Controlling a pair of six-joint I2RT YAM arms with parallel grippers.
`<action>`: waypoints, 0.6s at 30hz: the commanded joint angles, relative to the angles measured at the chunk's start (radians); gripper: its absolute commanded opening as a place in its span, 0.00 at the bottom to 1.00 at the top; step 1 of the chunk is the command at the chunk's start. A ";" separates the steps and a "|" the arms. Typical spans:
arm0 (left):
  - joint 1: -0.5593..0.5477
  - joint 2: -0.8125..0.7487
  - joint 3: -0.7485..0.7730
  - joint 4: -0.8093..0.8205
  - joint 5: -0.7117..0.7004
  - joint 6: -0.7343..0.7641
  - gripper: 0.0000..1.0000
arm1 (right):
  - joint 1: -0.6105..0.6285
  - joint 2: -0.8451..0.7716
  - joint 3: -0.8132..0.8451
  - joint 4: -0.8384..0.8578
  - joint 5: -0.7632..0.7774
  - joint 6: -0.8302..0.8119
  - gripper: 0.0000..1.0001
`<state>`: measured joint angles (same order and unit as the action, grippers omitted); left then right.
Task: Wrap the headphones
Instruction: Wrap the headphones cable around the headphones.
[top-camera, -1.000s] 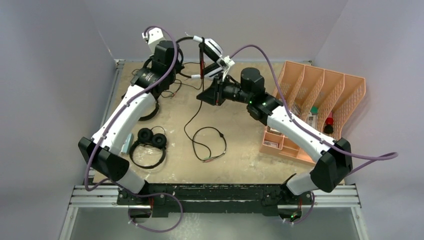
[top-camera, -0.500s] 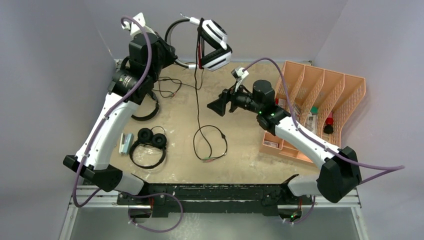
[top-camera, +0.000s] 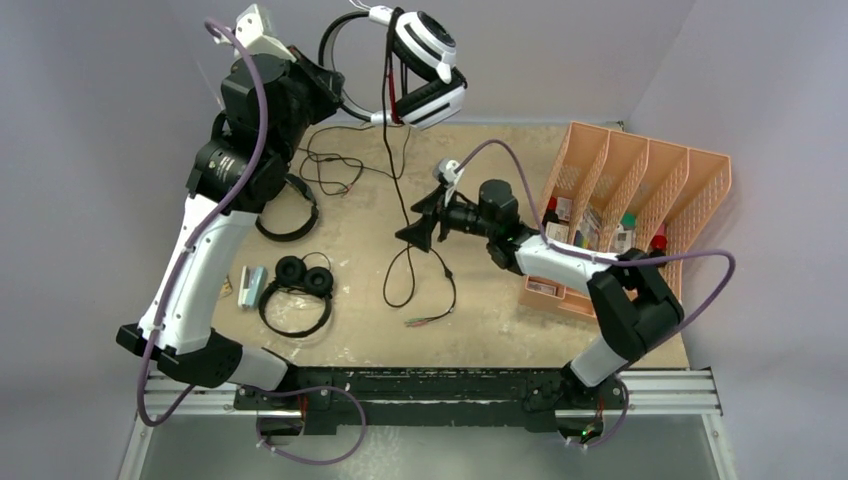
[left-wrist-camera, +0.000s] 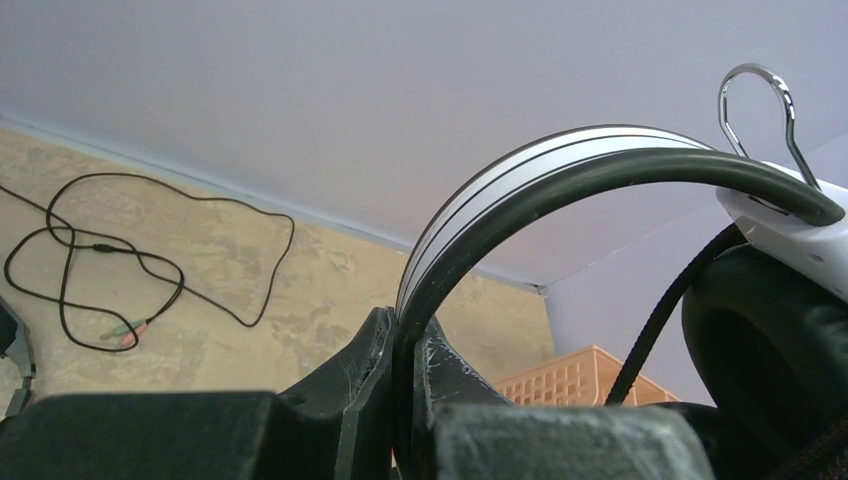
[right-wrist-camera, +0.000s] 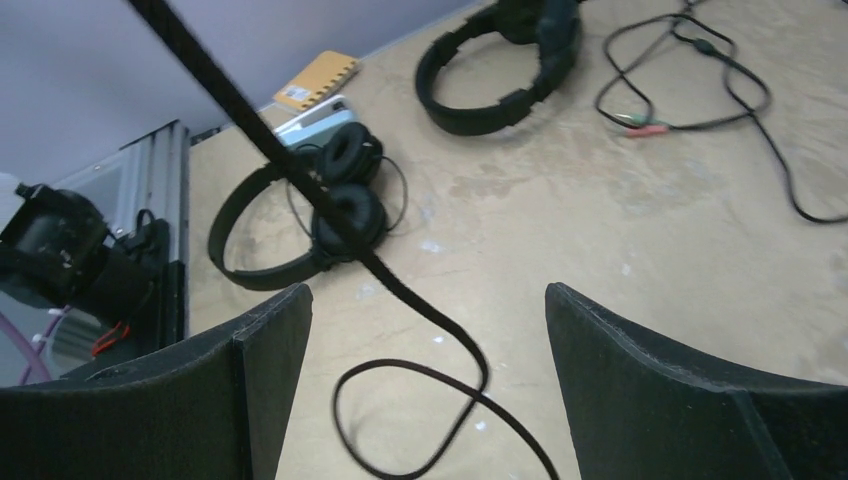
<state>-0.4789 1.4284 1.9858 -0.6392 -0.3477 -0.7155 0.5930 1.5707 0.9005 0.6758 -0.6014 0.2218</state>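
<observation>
My left gripper (top-camera: 335, 98) is shut on the headband (left-wrist-camera: 520, 175) of the white-and-black headphones (top-camera: 425, 65) and holds them high above the table's back edge. Their black cable (top-camera: 400, 190) hangs down to a loop on the table (top-camera: 420, 290). My right gripper (top-camera: 415, 228) is open low over the table beside the hanging cable. In the right wrist view the cable (right-wrist-camera: 330, 220) crosses between the spread fingers without touching them. The small black headphones (top-camera: 300, 285) lie front left. The larger black headphones (top-camera: 295, 215) lie behind them.
An orange divided organizer (top-camera: 640, 210) with small items stands at the right. A loose thin cable with coloured plugs (top-camera: 335, 170) lies at the back left. A small white device (top-camera: 250, 285) sits beside the small headphones, and a yellow pad (right-wrist-camera: 315, 80) lies near it.
My left arm has lifted the white-and-black headphones higher and to the back. My right gripper has opened and dropped down to the hanging cable.
</observation>
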 joint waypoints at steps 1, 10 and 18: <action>0.002 -0.017 0.101 0.093 0.038 -0.052 0.00 | 0.050 0.033 -0.039 0.317 -0.025 0.030 0.87; 0.003 -0.018 0.163 0.082 0.069 -0.072 0.00 | 0.055 0.208 -0.036 0.609 0.121 0.084 0.70; 0.002 -0.057 0.163 0.111 0.160 -0.043 0.00 | 0.040 0.291 -0.023 0.799 0.253 0.195 0.24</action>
<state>-0.4789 1.4281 2.1128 -0.6743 -0.2672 -0.7238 0.6476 1.8851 0.8406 1.2858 -0.4492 0.3664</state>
